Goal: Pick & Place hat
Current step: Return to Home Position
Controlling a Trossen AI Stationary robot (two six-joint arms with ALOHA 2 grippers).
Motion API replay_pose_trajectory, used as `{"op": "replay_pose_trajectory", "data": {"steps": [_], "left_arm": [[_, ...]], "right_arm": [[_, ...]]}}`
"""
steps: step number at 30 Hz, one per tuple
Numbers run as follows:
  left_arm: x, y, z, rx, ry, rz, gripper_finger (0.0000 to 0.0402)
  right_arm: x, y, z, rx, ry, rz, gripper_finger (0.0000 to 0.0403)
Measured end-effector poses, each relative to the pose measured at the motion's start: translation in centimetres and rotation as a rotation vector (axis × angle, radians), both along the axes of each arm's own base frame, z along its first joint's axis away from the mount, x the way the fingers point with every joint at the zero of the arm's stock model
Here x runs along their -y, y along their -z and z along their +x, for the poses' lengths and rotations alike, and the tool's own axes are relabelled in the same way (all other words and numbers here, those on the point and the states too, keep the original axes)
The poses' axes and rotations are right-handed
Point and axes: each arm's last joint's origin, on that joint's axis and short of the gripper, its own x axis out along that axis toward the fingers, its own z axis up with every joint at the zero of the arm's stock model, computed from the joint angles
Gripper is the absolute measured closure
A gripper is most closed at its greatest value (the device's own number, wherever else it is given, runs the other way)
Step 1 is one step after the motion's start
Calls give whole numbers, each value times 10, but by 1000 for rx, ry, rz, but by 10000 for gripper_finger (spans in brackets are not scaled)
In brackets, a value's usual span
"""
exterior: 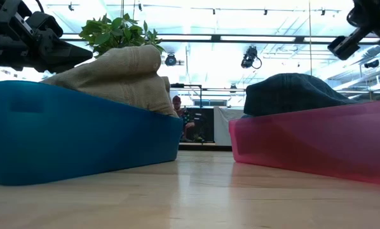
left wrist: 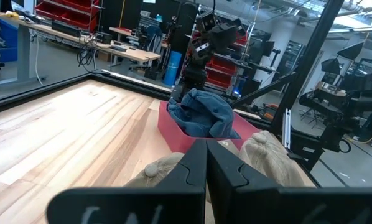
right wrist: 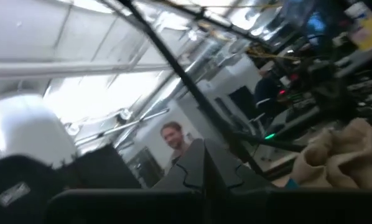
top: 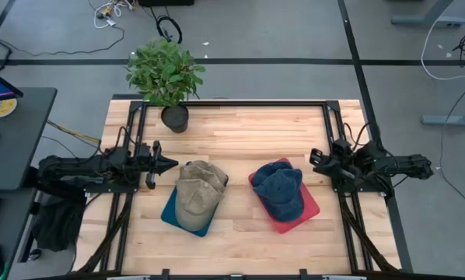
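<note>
Though outside overhead view, a person (exterior: 185, 118), perhaps seated, beyond gap between bins.

Two matte-black jointed arms (top: 77, 167), thin cables (top: 363, 134) looped at the wrists — left gripper (left wrist: 206, 145) fingers (left wrist: 189, 180) flat, angular, notched

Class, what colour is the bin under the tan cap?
The bin is blue, clearest in the low view.

Saw a plant (top: 164, 70) in a dark pot (top: 174, 118) on the table (top: 248, 132), at its far edge toward the left corner. Found a grey desk (top: 19, 136) off the left edge, cables (top: 108, 11) on the floor (top: 279, 31) beyond.
</note>
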Motion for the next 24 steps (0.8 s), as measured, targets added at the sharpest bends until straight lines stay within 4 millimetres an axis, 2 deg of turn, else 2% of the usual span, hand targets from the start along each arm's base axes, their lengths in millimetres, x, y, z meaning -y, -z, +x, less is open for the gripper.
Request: {"op": "replay_pose_trajectory", "data": {"steps": [4, 7, 10, 18, 24], "left_arm": [[0, 0, 0, 0, 0, 0, 399], [0, 0, 0, 0, 0, 0, 399], [0, 0, 0, 0, 0, 0, 399], [0, 0, 0, 0, 0, 0, 399], [0, 0, 0, 0, 0, 0, 399]], "right_arm": [[0, 7, 3, -46, 23, -88, 401], [0, 24, 8, -168, 101, -258, 401], [0, 37, 10, -296, 96, -300, 401], [0, 37, 11, -286, 100, -346, 395], [1, 36, 11, -212, 174, -529, 399]]}}
